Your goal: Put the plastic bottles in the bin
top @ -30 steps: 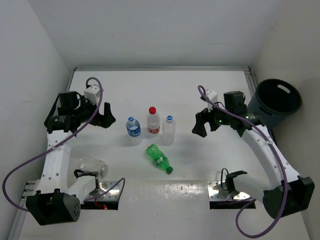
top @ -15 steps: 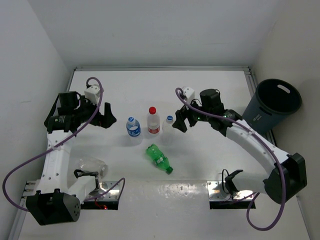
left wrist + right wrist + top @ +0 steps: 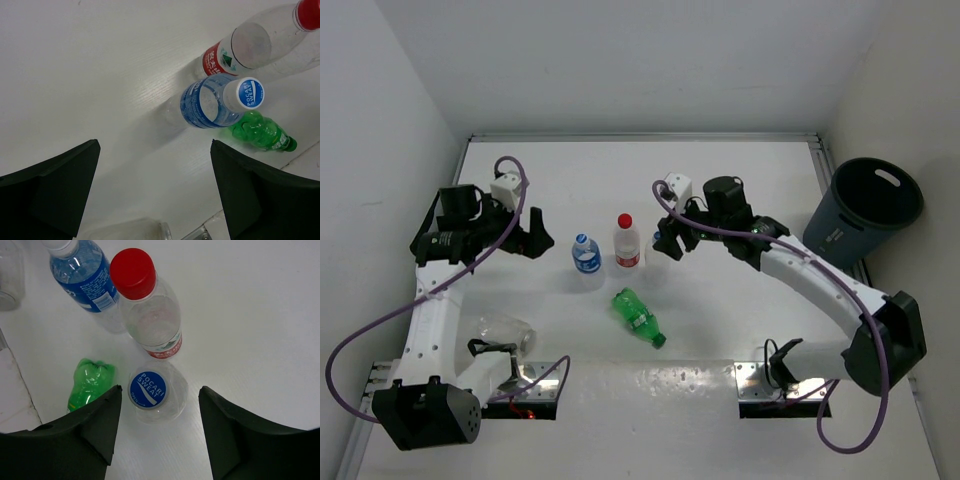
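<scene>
Right gripper (image 3: pixel 160 390) hangs over the small clear plastic bottle with a blue cap (image 3: pixel 159 402), one black finger on each side of it. Its jaws stand partly apart, with a strip of white table (image 3: pixel 740 180) showing between each finger and the bottle, so it grips nothing. That bottle stands upright. Just beside it stands the clear bottle with a red cap and red label (image 3: pixel 147 310), and beyond that the clear blue-labelled bottle (image 3: pixel 85 280), the three forming a short row in the middle of the table. The green plastic bottle (image 3: pixel 638 316) lies on its side just in front of the row, nearer the arm bases. The dark grey-blue round plastic bin (image 3: pixel 835 235) stands at the table's right edge, well apart from all the bottles. On the other side of the row, the left gripper (image 3: pixel 535 240) hovers with its jaws spread wide and holds nothing.
</scene>
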Robot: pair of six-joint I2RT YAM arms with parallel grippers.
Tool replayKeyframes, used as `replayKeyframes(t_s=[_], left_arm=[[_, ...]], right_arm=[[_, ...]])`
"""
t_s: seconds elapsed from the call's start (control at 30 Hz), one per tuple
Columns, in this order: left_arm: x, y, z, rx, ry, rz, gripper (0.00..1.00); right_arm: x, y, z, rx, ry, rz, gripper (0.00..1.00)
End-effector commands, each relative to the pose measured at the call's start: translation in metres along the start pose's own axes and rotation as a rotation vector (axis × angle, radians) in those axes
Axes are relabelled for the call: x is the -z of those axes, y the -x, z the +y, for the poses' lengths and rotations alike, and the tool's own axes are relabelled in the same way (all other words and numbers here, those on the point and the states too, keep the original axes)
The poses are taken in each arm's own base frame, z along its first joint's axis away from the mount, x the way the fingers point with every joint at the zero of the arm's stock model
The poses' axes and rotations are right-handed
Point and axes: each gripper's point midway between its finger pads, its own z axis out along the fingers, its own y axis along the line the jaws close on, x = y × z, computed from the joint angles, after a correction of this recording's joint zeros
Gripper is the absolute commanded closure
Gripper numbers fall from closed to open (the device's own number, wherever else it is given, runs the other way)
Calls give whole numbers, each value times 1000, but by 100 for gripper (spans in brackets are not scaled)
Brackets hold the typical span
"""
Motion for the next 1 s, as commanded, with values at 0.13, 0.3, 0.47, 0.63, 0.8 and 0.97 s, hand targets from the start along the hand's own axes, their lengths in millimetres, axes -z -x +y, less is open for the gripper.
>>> replayKeyframes(t_s=[0.13, 0.3, 0.47, 0.63, 0.8, 0.97], left_arm=[[-2, 6, -3, -24, -17, -25, 0], [-3, 5, -2, -19, -18, -18, 0], [-4, 7, 1, -33, -8, -23, 0], [-4, 7, -3, -33, -25, -27, 0], [-7, 13, -4, -43, -45, -46, 0], [-12, 15, -5, -36, -78, -44, 0]], right_arm=[[-3, 24, -4, 53, -6, -67, 47], [-4, 27, -6, 58, -8, -75, 62], [8, 38, -11, 60, -27, -91, 78], [48, 58, -43, 29, -149, -108, 96], [138, 105, -113, 33, -486, -192, 100], [248, 127, -172, 99, -908, -226, 100]])
